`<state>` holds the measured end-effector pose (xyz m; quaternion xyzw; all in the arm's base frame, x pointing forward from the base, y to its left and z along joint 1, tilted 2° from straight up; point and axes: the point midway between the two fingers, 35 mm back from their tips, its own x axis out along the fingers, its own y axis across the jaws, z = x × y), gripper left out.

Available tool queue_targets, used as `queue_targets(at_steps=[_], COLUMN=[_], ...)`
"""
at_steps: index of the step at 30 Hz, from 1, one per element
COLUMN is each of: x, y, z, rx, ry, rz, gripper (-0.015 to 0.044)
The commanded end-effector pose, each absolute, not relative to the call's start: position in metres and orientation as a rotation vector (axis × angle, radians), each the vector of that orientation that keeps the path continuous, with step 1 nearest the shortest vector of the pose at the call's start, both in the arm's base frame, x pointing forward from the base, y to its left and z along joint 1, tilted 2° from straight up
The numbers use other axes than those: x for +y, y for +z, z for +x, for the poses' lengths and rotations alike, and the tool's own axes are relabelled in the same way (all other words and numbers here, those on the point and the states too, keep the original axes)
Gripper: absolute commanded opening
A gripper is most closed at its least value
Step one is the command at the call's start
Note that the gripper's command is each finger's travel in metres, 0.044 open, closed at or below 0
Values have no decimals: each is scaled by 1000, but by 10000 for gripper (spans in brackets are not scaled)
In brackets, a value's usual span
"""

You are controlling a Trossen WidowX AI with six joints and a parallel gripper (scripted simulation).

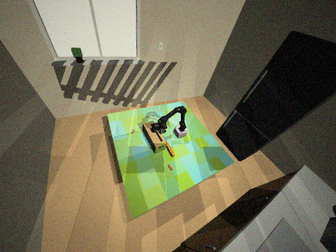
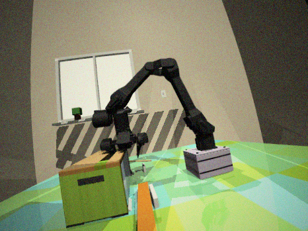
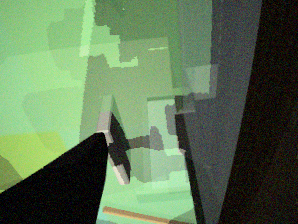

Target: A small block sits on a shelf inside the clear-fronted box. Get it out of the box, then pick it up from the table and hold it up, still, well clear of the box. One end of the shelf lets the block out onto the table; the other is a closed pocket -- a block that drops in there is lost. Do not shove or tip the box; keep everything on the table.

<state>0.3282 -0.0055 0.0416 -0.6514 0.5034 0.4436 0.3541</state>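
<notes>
The box [image 2: 94, 188] has a green end face with a dark slot and a tan top. It stands on the patchwork table and also shows in the top view [image 1: 153, 138]. My gripper [image 2: 125, 152] is open and empty. It hangs low over the far end of the box, one finger over the tan top and the other down beside the box's right side. In the wrist view my dark fingers frame the grey box side [image 3: 222, 90] and the table below. I cannot make out the small block in any view.
A long orange bar [image 2: 145, 204] lies on the table beside the box, with a small white piece [image 2: 153, 195] next to it. A thin orange stick [image 2: 143, 160] and a small upright peg lie beyond. The arm's grey base [image 2: 208, 162] stands at the right.
</notes>
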Motion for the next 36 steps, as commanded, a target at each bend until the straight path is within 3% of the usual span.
queue_targets(at_steps=[1,31,36], x=[-16,-81,-79], y=[44,47,83], z=[332,348,348], rx=[1298,1302,1305], ry=[1137,1132,1127], rz=[-1691,-1697,-1696], gripper=[400,400,400])
